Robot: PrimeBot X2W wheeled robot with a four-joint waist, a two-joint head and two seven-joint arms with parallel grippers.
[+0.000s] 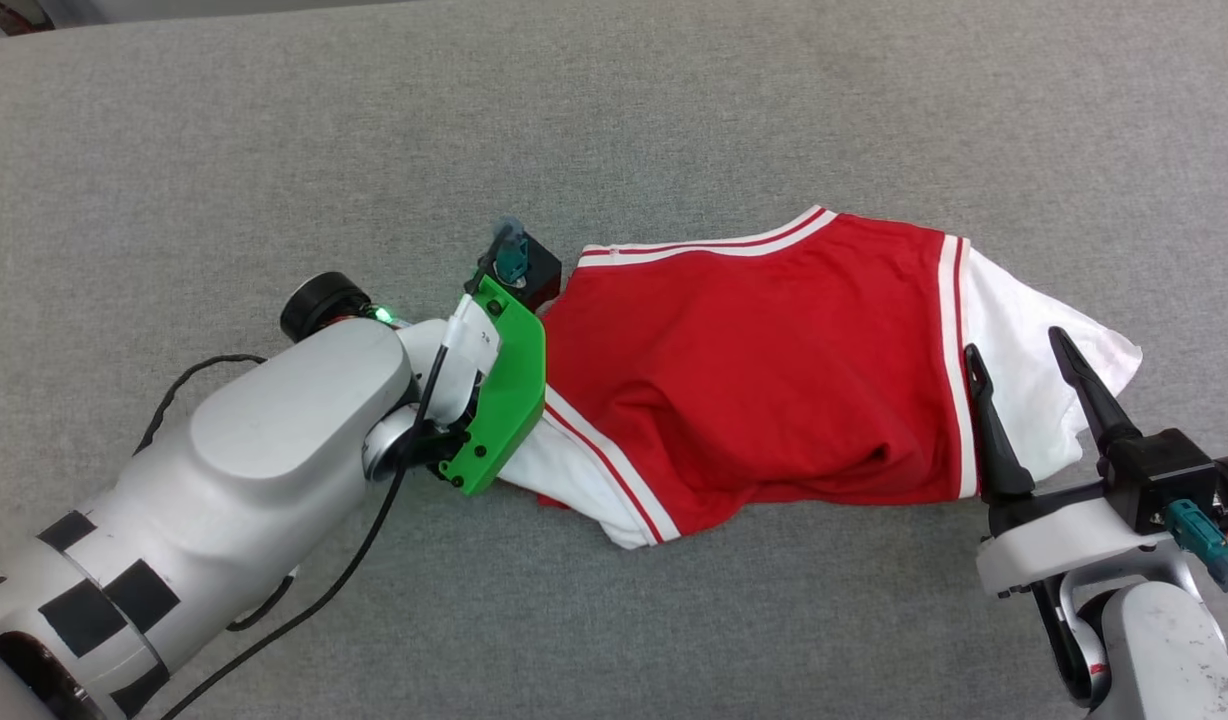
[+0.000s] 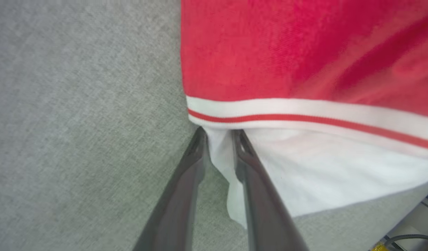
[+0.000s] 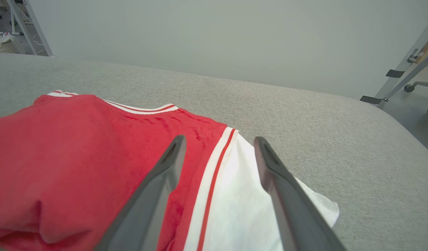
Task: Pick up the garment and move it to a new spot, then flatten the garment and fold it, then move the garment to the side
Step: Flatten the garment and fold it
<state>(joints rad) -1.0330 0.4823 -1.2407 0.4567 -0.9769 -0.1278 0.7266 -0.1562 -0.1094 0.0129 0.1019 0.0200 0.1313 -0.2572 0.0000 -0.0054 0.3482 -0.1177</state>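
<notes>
Grippers sit closest to you. Your left gripper (image 2: pixel 218 136) has its jaws drawn narrow, one on each side of a fold of white sleeve. Cloth lies between them, but you cannot tell whether it is truly pinched. In the head view its fingers are hidden behind the green bracket (image 1: pixel 504 390) at the end of the pale left arm (image 1: pixel 274 430), which reaches in from the lower left with a black cable (image 1: pixel 354 560) trailing beside it.

Your right gripper (image 1: pixel 1032 400) stands wide and holds nothing. Its two dark fingers point up the head view at the garment's other end, one over the red-and-white striped seam and the other over the white sleeve there. The tips are held clear of the cloth.

Between the two grippers lies the garment (image 1: pixel 754 360), a red T-shirt with white sleeves, stretched sideways across the grey padded surface (image 1: pixel 674 120). It is rumpled rather than flat, with a bulge in the red middle and a crease along its near edge. A band of striped trim runs along its far edge. The sleeve by your right gripper spreads out onto the surface, while the one by your left gripper sticks out from the red body.

Past the shirt, the right wrist view shows a plain pale wall (image 3: pixel 217 35) behind the surface, and at the far right a slanted metal frame leg (image 3: pixel 405 75) and a chair caster (image 3: pixel 408 88).
</notes>
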